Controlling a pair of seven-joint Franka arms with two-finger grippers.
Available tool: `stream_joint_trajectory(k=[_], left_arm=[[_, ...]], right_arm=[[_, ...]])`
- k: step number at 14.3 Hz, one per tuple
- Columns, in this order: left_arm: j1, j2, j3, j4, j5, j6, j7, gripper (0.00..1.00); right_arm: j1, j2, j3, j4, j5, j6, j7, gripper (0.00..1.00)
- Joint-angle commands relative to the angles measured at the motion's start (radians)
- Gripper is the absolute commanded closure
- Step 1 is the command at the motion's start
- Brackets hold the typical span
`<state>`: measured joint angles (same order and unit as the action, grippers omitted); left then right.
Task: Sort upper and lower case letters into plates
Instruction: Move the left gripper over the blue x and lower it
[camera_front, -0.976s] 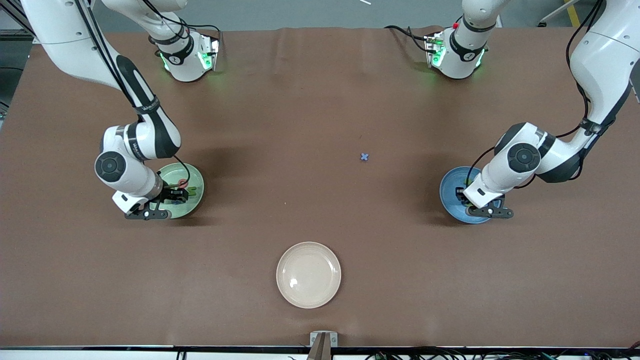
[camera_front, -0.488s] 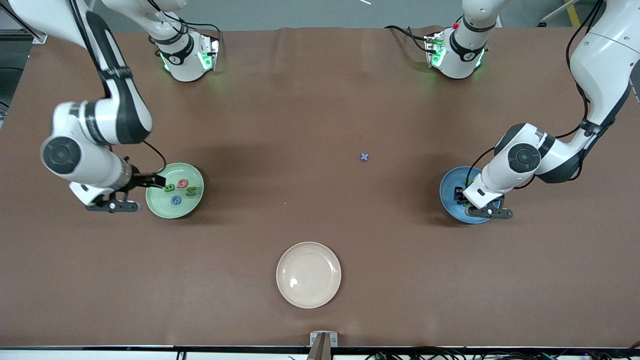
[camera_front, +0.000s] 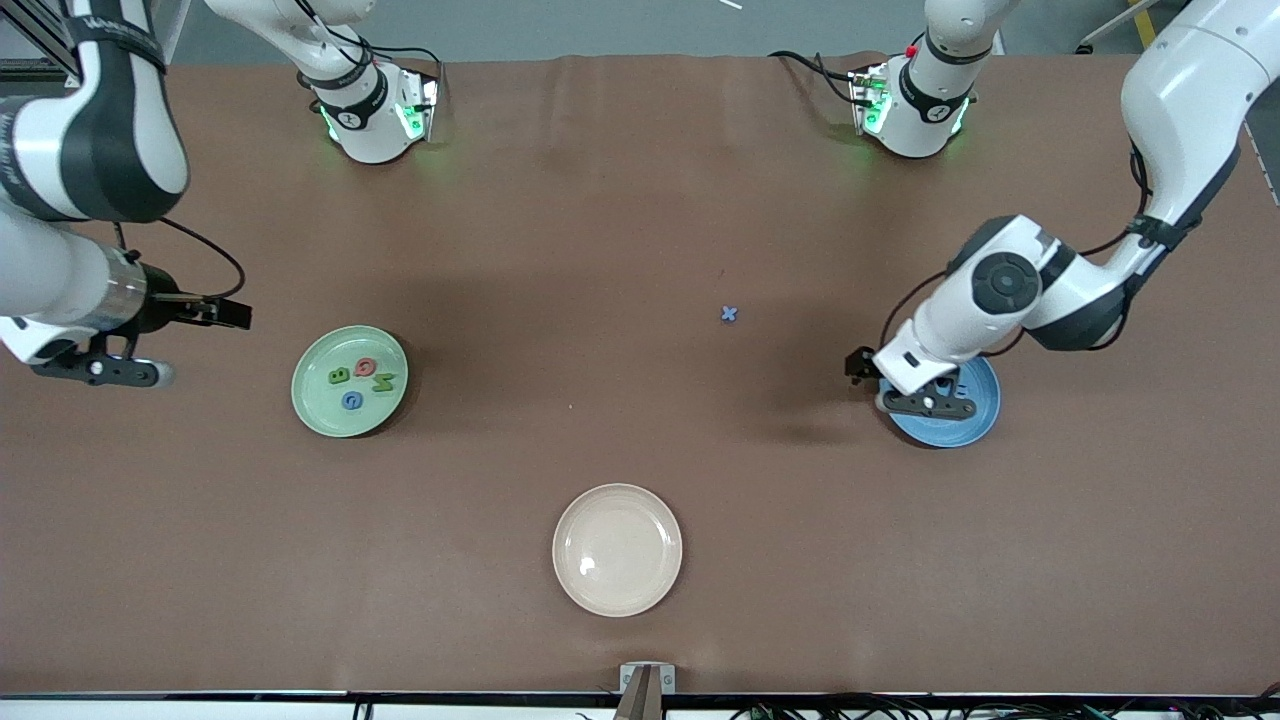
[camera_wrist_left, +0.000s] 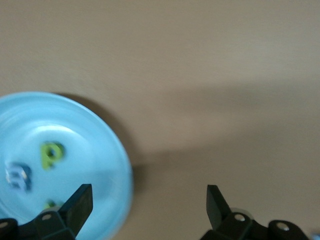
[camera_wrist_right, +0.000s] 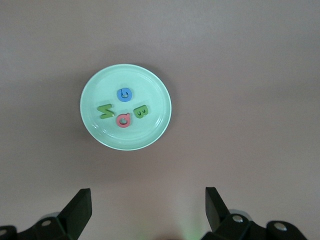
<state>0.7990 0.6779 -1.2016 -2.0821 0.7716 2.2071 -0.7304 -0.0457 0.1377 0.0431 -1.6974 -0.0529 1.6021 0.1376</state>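
**Both tools let go and lift off their plates; one letter left on the bench**

The right tool (camera_front: 235, 313), jaws apart and empty, has pulled up and away from the light green plate (camera_front: 312, 408) toward the right arm's end of the bench (camera_front: 640, 220). It leaves the red Q (camera_front: 366, 368), green B (camera_front: 339, 376), green N (camera_front: 383, 381) and blue G (camera_front: 351, 401) lying in that plate, so the upper-case set looks complete. The left tool (camera_front: 868, 372) has also spread its jaws in the last second and now hangs empty over the edge of the blue plate (camera_front: 975, 425); its wrist view shows a green p (camera_wrist_left: 50, 154) and a pale blue letter (camera_wrist_left: 18, 177) inside. The blue x (camera_front: 729, 314) still lies on the bare bench between the plates, nearer the blue one, and likely comes next. The cream-white plate (camera_front: 617, 549) holds nothing
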Motion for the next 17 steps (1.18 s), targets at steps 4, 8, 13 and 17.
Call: stream_joint_trajectory(k=[4, 8, 13, 17], left_arm=[[-0.072, -0.026, -0.13, -0.059, -0.028, -0.067, -0.239, 0.0], [-0.26, -0.012, -0.046, -0.038, -0.009, 0.014, -0.377, 0.0], [-0.473, -0.008, 0.132, -0.038, 0.118, 0.143, -0.545, 0.0], [-0.558, 0.005, 0.206, -0.041, 0.129, 0.16, -0.601, 0.0]], right_arm=[[-0.025, 0.051, 0.014, 0.163, 0.03, -0.103, -0.023, 0.0], [-0.02, 0.063, 0.014, 0.232, 0.015, -0.146, -0.027, 0.0], [-0.022, 0.059, 0.018, 0.231, 0.028, -0.142, -0.029, 0.0], [-0.019, 0.039, 0.02, 0.205, 0.03, -0.126, -0.053, 0.0]])
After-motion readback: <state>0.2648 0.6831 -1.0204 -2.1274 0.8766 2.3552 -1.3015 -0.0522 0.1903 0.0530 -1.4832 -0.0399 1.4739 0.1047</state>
